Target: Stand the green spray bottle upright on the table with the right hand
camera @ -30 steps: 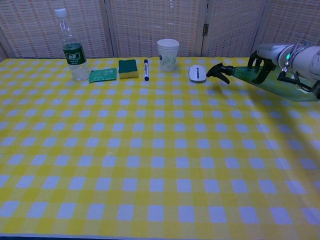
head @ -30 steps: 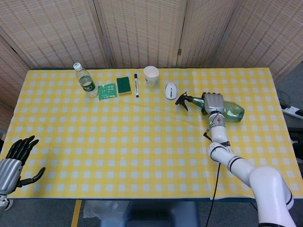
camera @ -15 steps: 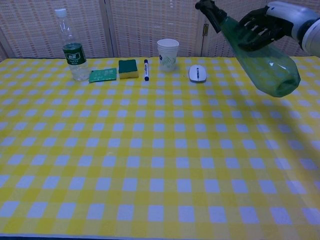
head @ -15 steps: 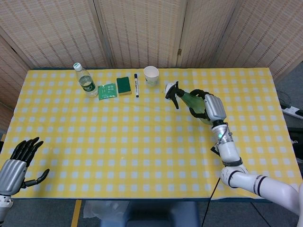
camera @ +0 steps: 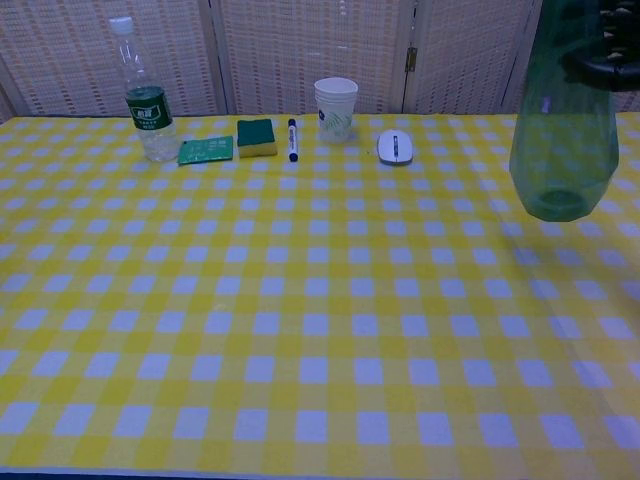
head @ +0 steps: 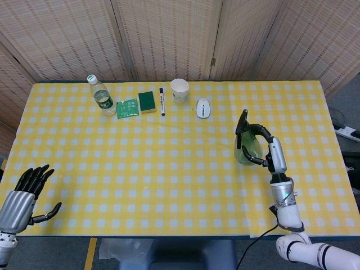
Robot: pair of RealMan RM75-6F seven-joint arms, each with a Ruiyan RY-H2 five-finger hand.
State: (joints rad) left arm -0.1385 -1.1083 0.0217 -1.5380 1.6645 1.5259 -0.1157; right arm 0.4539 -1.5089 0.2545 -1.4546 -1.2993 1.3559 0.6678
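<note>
The right robot hand [head: 269, 151] has its fingers wrapped around the green spray bottle [camera: 562, 130], holding it upright in the air over the right side of the bench [head: 169, 169], base clear of the cloth. The left robot hand [head: 22, 194] hangs off the near left corner, fingers spread, holding nothing.

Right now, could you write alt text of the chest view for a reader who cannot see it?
A green spray bottle hangs upright above a yellow checked table, held near its top by the right robot hand. Along the far edge stand a water bottle, sponge, marker, paper cup and computer mouse.
</note>
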